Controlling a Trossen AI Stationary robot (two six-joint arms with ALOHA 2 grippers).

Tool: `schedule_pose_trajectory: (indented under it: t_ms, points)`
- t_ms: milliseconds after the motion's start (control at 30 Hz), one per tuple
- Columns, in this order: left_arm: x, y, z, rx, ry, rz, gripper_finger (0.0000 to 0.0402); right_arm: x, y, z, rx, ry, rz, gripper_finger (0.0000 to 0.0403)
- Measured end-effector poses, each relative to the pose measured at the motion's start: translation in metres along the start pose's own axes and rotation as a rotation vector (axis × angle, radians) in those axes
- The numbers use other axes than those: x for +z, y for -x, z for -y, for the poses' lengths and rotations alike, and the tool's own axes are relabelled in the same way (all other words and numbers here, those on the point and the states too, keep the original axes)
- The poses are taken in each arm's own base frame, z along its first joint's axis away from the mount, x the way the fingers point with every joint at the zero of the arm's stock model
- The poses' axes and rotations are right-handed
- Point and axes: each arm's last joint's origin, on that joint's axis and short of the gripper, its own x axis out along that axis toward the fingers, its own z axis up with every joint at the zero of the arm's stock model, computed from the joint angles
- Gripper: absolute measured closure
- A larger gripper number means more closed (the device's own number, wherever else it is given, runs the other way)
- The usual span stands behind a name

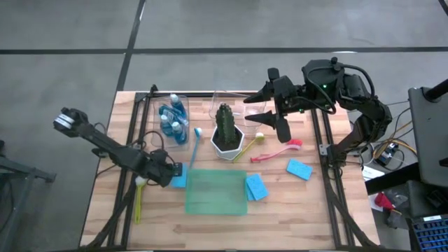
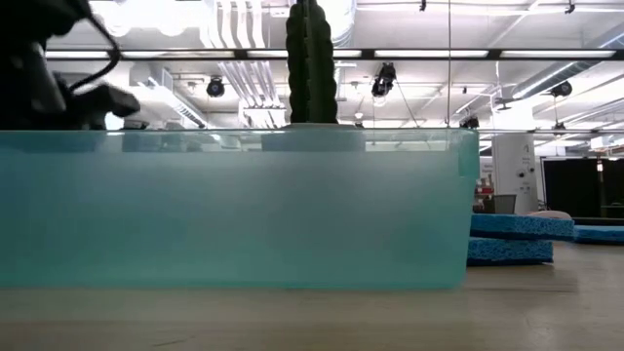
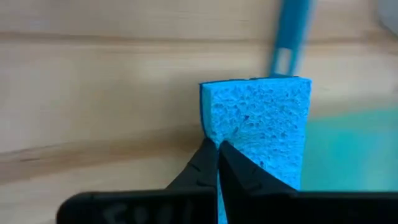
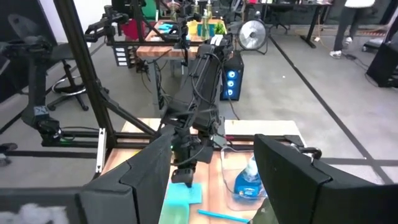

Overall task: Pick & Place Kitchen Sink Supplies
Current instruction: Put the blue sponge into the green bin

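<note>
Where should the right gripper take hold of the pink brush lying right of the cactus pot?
Probably mid-handle on the pink brush, coming straight down with the fingers across it. It lies flat and slanted on bare wood, and that stretch looks clear of the cactus pot and the nearby sponge.

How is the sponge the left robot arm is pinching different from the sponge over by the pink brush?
The pinched sponge sits at the green bin's left edge, with the left end effector shut on it. The sponge near the pink brush lies alone on bare wood to the bin's right, with nothing touching it. The right end effector hangs farther back, holding nothing. Both sponges are light blue and rectangular.
</note>
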Motion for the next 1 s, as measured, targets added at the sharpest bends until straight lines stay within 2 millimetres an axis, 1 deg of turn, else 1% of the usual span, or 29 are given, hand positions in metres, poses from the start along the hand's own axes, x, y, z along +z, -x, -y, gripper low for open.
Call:
schedule_pose_trajectory:
  t_ms: [167,300,367,467,567,633,767,833,1000]
  points:
    - [-0.001,0.025,0.025,-0.054,-0.084,0.003,0.0401,0.0,0.0,0.0,0.0,-0.014,0.0,0.0179]
    - [0.0,0.052,0.047,-0.109,-0.154,0.037,0.0401,0.0,0.0,0.0,0.0,-0.021,0.0,0.0179]
    - [0.001,0.067,0.056,-0.112,-0.216,0.044,0.0401,0.0,0.0,0.0,0.0,-0.023,0.0,0.0179]
    - [0.006,0.088,0.064,-0.112,-0.21,0.078,0.0401,0.0,0.0,0.0,-0.001,-0.038,0.001,0.0179]
    - [0.008,0.103,0.078,-0.199,-0.166,0.134,0.0401,0.0,0.0,0.0,-0.001,-0.04,0.001,0.0179]
    - [0.009,0.103,0.086,-0.239,-0.11,0.164,0.0401,0.0,0.0,0.0,-0.001,-0.04,0.005,0.0179]
    - [0.002,0.091,0.101,-0.31,-0.08,0.148,0.0402,0.001,-0.002,0.0,-0.001,-0.04,0.013,0.0179]
    - [-0.004,0.082,0.107,-0.312,-0.08,0.123,0.0402,0.0,-0.003,0.0,-0.001,-0.039,0.014,0.0179]
    - [-0.018,0.054,0.116,-0.247,-0.06,0.057,0.0401,-0.003,-0.005,0.0,-0.001,-0.045,-0.006,0.0179]
